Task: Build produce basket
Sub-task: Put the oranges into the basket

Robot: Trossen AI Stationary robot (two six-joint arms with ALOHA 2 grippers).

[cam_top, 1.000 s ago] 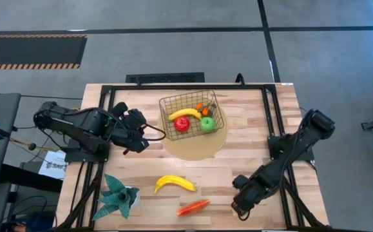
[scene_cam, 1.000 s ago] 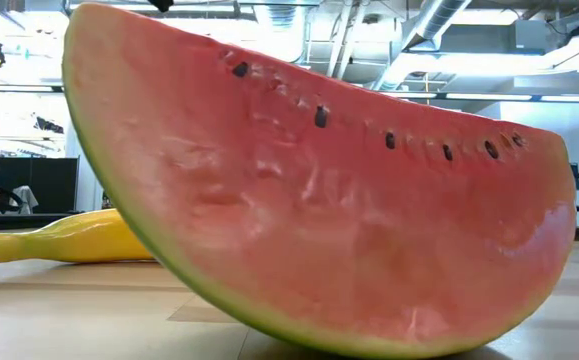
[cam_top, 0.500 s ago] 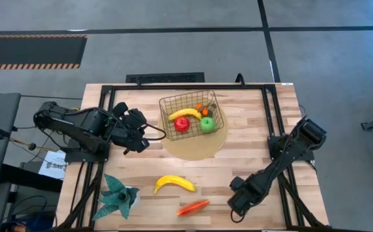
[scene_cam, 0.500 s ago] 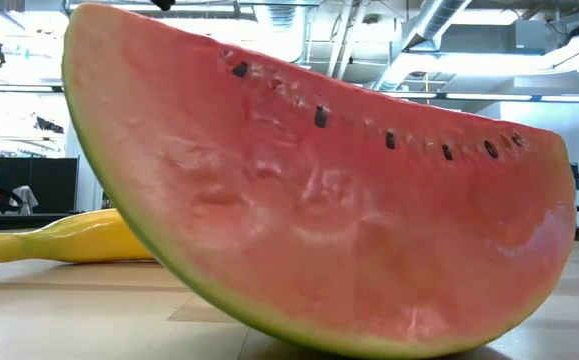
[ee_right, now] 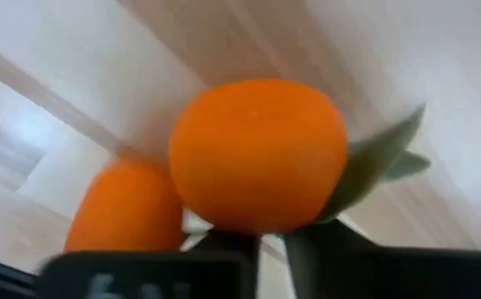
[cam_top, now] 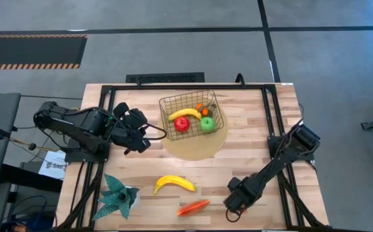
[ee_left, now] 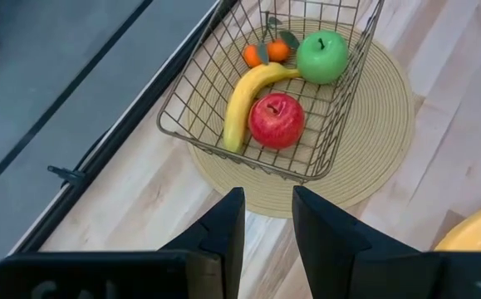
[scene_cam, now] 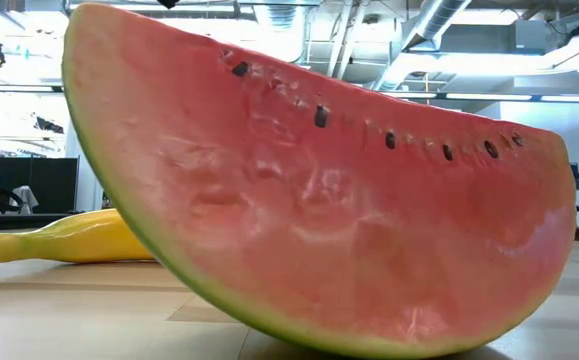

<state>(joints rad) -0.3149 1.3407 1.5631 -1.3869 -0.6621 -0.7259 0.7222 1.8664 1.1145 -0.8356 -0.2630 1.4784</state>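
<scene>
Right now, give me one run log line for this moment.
right hand: closing on tangerine cluster, near table's front edge | left hand: open, beside basket | outside the basket: banana, watermelon slice

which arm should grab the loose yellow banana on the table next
Left, probably. The right gripper is closing on the orange tangerine cluster, while the left gripper looks empty beside the gold wire mesh basket, with the loose yellow banana nearby.

— How many pieces of fruit can you count in the basket [cam_top: 192, 111]?
— You have one banana [cam_top: 184, 114], one red apple [cam_top: 181, 124], one green apple [cam_top: 207, 124] and one tangerine cluster [cam_top: 203, 107].
— And on the bench [cam_top: 250, 138]?
— You see one more banana [cam_top: 174, 183], one watermelon slice [cam_top: 193, 207], one teal plant [cam_top: 117, 196], and two tangerines [ee_right: 257, 154] by your right hand [cam_top: 232, 203].
</scene>
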